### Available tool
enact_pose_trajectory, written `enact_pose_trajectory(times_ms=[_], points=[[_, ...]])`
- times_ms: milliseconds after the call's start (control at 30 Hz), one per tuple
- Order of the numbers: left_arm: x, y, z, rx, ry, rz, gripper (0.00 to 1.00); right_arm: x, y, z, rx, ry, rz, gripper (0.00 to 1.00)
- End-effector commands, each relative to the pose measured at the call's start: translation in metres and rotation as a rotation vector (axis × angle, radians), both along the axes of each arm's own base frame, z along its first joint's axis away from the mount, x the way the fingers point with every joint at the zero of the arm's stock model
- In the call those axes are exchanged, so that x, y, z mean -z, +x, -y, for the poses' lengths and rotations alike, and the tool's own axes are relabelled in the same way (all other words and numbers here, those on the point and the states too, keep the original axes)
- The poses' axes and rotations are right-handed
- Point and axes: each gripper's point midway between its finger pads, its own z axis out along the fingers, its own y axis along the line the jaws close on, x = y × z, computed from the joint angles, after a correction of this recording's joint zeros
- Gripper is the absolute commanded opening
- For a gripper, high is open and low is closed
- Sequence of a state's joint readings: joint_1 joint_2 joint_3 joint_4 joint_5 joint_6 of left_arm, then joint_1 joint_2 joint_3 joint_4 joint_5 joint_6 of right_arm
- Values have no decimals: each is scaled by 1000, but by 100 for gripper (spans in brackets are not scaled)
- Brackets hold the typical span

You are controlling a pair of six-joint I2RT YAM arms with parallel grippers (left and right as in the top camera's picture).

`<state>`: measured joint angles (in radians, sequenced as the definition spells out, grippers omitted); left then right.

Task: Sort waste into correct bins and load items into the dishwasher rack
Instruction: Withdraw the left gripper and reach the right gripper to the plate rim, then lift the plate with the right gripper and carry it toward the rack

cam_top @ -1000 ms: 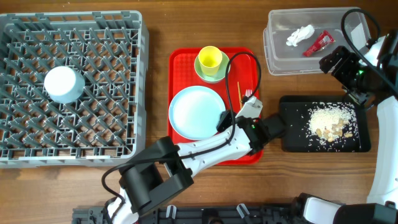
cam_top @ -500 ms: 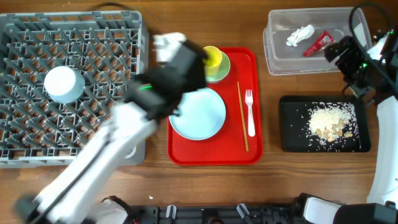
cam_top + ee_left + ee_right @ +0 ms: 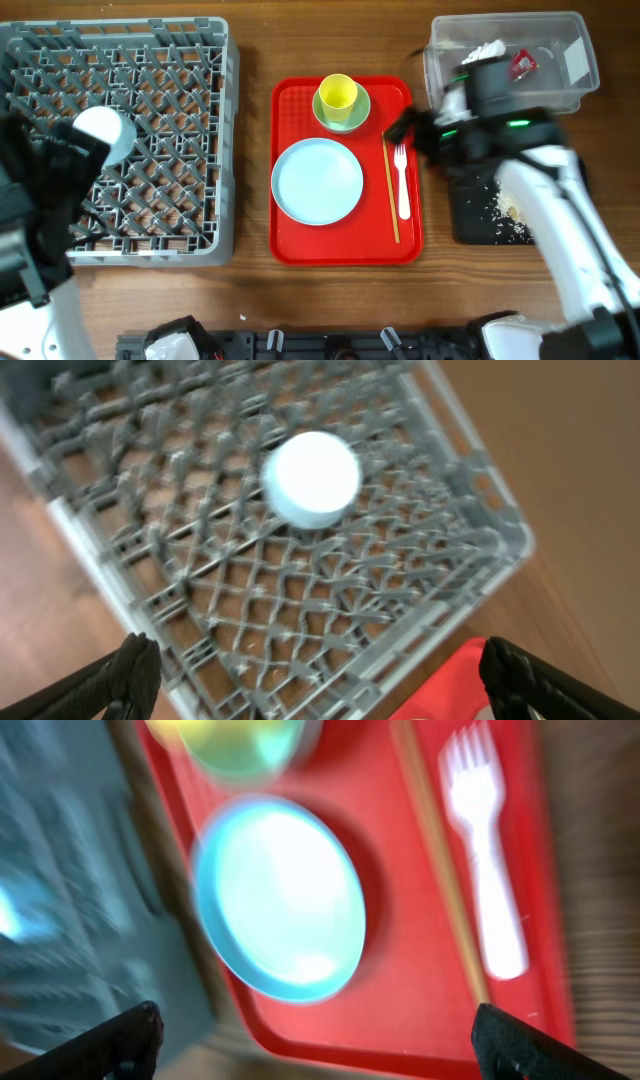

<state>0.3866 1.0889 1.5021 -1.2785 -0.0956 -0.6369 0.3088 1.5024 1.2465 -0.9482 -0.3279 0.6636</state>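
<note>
Both wide open, empty, left gripper [image 3: 320,682] over grey pegged plastic rack [image 3: 400,590] holding small pale bowl [image 3: 312,478], right gripper [image 3: 325,1045] over flat red tray [image 3: 420,970]

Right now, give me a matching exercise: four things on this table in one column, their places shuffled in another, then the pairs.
1 small pale round bowl
2 white plastic fork
3 small red snack wrapper
4 small yellow cup

A clear rectangular plastic tub
B pale green saucer
C grey pegged dishwasher rack
D flat red tray

Pairs: 1-C, 2-D, 3-A, 4-B
</note>
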Motion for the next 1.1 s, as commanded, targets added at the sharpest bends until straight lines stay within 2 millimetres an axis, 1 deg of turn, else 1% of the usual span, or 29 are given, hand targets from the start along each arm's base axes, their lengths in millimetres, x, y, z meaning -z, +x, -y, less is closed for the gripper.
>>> enact_pose_trajectory(times_ms=[0,33,67,100,200,233,300,333,400,467,567,633,667,700,733,900,1000,1067], points=[[15,-10,-4,-48,-159,-22,100,49,-17,-31,-96,-119,-67,100],[19,-15,-8,-71,-171,-41,100,56,-19,-38,-120,-127,-79,97],[22,-18,-10,-86,-181,-57,100,68,-23,-44,-138,-149,-100,93],[25,-19,-11,-96,-190,-71,100,78,-24,-43,-122,-184,-123,89],[31,-20,-11,-99,-205,-98,100,106,-25,-31,-82,-296,-178,86],[32,-20,-11,-99,-208,-103,100,113,-24,-31,-94,-303,-183,84],[33,-19,-12,-99,-211,-109,100,128,-24,-36,-117,-297,-210,69],[34,-19,-12,-98,-212,-112,100,137,-26,-40,-125,-279,-238,59],[34,-19,-12,-94,-211,-117,100,151,-29,-48,-138,-248,-276,48],[34,-19,-12,-94,-211,-117,100,160,-27,-50,-139,-241,-285,48],[34,-19,-12,-94,-211,-117,100,162,-24,-52,-139,-235,-272,48],[34,-19,-12,-94,-211,-117,100,161,-22,-54,-139,-231,-263,38],[34,-19,-12,-94,-211,-117,100,161,-21,-54,-139,-230,-261,27],[34,-19,-12,-94,-211,-117,100,161,-21,-54,-135,-230,-262,8],[34,-19,-12,-94,-211,-117,100,161,-22,-53,-128,-230,-267,4],[35,-20,-11,-94,-212,-120,100,156,-19,-54,-126,-225,-257,5],[35,-20,-11,-94,-213,-120,100,137,-14,-55,-133,-203,-226,4],[35,-20,-11,-94,-213,-120,100,111,-9,-64,-192,-131,-164,4]])
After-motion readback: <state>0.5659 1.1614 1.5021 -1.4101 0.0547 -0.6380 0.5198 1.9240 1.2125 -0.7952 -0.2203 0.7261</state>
